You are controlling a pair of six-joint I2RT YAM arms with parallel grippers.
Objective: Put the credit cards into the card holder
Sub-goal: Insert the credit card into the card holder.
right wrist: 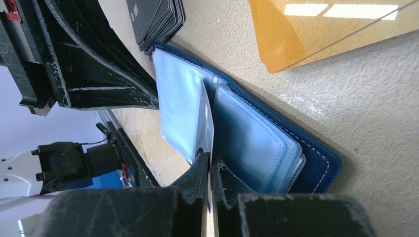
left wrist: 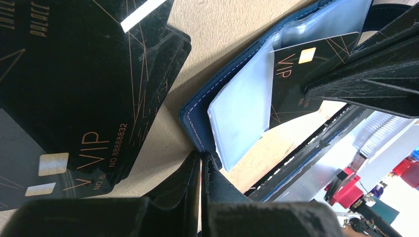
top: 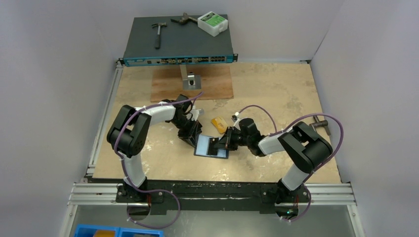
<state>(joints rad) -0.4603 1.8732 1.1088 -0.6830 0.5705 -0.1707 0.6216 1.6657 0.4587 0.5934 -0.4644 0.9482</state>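
At bench [top: 276, 89] centre: stacked black credit cards [left wrist: 74, 89]; left gripper [left wrist: 200, 160] closed, seemingly pinching the open card holder [left wrist: 195, 111] by its edge; right gripper [right wrist: 208, 165] closed on a black card [left wrist: 291, 74], probably stiff and slick, held by its outer edge and entering a floppy sleeve [left wrist: 242, 108]; orange cards [right wrist: 321, 34] beyond.

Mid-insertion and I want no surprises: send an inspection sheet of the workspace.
Surface: beige table, wooden board at the far side.
Job's things: card holder open; black VIP card partly in a sleeve; black card stack and orange cards beside it.
Clutter: hammer, pliers, white box on the network switch.
Grippers: right gripper jaws shut on black VIP card; left gripper jaws shut at holder's edge.
Cables: purple cables along both arms.
Surroundings: grey walls, blue bins.
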